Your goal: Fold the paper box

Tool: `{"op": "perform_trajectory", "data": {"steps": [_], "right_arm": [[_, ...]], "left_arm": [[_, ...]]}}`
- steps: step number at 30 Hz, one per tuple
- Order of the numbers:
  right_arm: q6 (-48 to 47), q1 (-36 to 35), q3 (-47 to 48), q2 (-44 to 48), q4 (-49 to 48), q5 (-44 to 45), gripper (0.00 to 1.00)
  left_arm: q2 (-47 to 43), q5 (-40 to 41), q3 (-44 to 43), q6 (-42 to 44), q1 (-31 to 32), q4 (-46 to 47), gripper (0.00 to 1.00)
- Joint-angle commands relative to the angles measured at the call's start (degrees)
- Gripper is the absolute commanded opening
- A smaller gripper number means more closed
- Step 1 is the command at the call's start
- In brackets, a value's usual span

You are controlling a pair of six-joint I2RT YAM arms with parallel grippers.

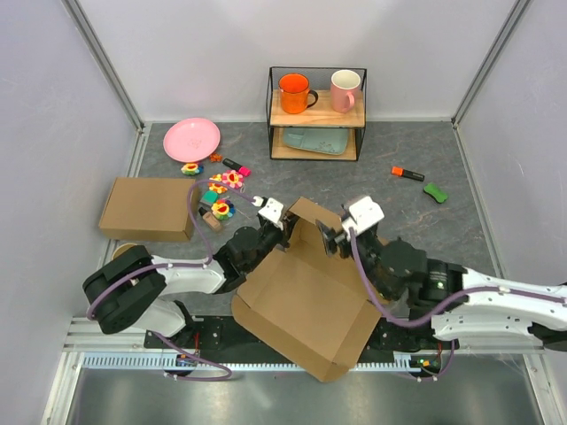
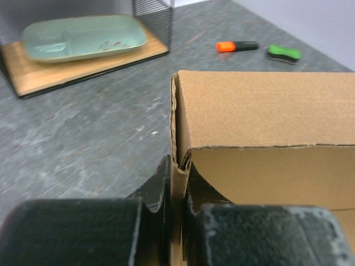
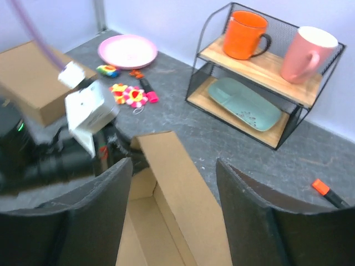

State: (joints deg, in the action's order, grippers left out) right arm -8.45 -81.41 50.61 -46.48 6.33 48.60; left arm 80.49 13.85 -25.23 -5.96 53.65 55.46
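a: looking around, what's the room like?
b: pale walls (image 1: 221, 53) around a grey mottled table (image 1: 496, 212).
a: and the box (image 1: 306, 305)?
b: half-folded at the near edge, between the arms.
a: fingers?
b: left gripper (image 2: 177, 183) pinches its far wall; right gripper (image 3: 173, 183) spread wide over it.

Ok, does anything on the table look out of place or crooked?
Yes: the paper box lies diagonally, half-folded, its near corner jutting past the near edge of the table, over the arms' base rail.

no legible text — no labels, anywhere
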Motion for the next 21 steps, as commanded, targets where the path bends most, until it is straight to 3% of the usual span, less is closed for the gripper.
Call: {"op": "perform_trajectory", "data": {"steps": [1,2,5,9,15,21], "right_arm": [[14.8,7.9,3.4,-7.8,-4.7,-1.9,0.57],[16.6,12.2,3.4,-9.7,-5.4,-4.7,0.4],[24.5,20.9,3.9,-14.8,-9.2,-15.6,0.19],[30.8,28.0,3.9,-21.7,-14.0,-24.2,0.12],[31.2,28.9,0.6,-28.7,-21.7,-29.9,0.1],[31.4,28.9,-1.7,-34.0,-21.3,-31.5,0.05]], "left_arm": [[1.4,14.3,-0.9,-2.0,0.1,2.1,0.02],[1.8,17.3,-0.6,-2.0,0.1,3.0,0.02],[4.2,21.0,0.4,-1.3,0.1,7.3,0.02],[8.4,21.5,1.6,-1.3,0.1,11.9,0.02],[11.8,21.6,3.1,-1.3,0.2,17.5,0.02],[13.5,21.8,3.2,0.2,0.2,19.3,0.02]]}}
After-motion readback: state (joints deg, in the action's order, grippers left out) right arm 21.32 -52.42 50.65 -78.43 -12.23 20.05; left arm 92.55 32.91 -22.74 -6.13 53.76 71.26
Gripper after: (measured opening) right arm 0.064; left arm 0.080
